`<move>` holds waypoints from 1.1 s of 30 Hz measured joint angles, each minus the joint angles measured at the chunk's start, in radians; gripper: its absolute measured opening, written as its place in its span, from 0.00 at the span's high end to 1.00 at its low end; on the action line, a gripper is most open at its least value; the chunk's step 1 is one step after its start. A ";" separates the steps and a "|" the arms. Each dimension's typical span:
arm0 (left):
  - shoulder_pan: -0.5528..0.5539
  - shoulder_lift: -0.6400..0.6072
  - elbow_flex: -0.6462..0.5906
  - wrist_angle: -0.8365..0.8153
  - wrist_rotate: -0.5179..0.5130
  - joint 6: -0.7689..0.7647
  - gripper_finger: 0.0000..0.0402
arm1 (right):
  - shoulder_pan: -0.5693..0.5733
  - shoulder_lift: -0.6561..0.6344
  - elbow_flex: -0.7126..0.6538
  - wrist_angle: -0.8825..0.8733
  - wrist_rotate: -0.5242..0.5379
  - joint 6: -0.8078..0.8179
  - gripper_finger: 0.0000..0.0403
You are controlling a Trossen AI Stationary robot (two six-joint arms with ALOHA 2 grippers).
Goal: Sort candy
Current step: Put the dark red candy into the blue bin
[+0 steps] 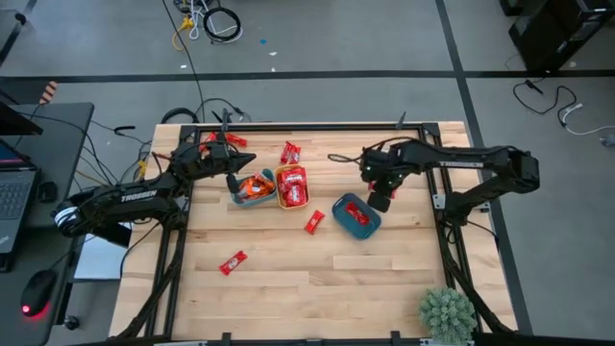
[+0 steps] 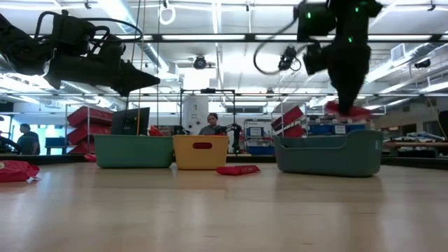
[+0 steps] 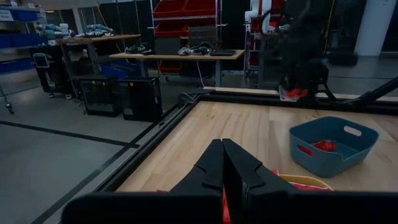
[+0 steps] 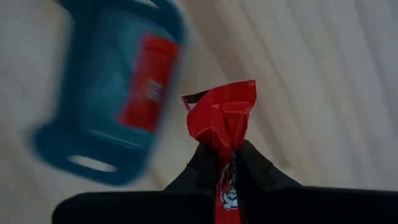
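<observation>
Red-wrapped candies lie loose on the table [image 1: 314,222] [image 1: 233,262] [image 1: 290,152]. A teal bowl [image 1: 253,190] holds orange ones, a yellow bowl [image 1: 291,186] red ones, and a blue bowl [image 1: 356,216] one red candy [image 4: 147,81]. My right gripper [image 1: 380,200] hangs just off the blue bowl's right rim, shut on a red candy [image 4: 222,115]. My left gripper [image 1: 232,179] hovers shut over the teal bowl's left edge, holding nothing; it points level across the table [image 3: 222,167]. My right gripper pinches the red candy between its two fingers, on the wrapper's middle [image 4: 225,138]. The fingers come from above, pointing down. The candy's crumpled end [image 4: 227,99] sticks out below the fingertips. It hangs lifted clear of the table, higher than the blue bowl's rim [image 2: 329,138].
More candies lie near the table's far left corner [image 1: 213,139]. A small green plant [image 1: 447,312] stands at the near right corner. Bare wood lies along the near half of the table [image 1: 327,288]. A laptop and a mouse sit on a desk at the left [image 1: 14,197].
</observation>
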 joint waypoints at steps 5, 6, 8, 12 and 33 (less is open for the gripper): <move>0.000 0.000 0.000 0.000 0.000 0.003 1.00 | 0.055 -0.011 0.051 0.082 -0.104 0.110 0.95; 0.000 0.000 0.000 0.000 0.000 0.003 1.00 | 0.068 -0.007 0.052 0.113 -0.130 0.130 0.95; 0.000 0.000 0.000 0.000 0.000 0.003 1.00 | 0.093 0.010 0.052 0.176 -0.170 0.166 0.95; 0.000 0.000 0.000 0.000 0.000 0.003 1.00 | 0.137 0.069 0.052 0.263 -0.199 0.254 0.95; 0.000 0.000 0.000 -0.030 0.000 0.007 1.00 | 0.182 0.278 0.052 0.326 -0.174 0.242 0.72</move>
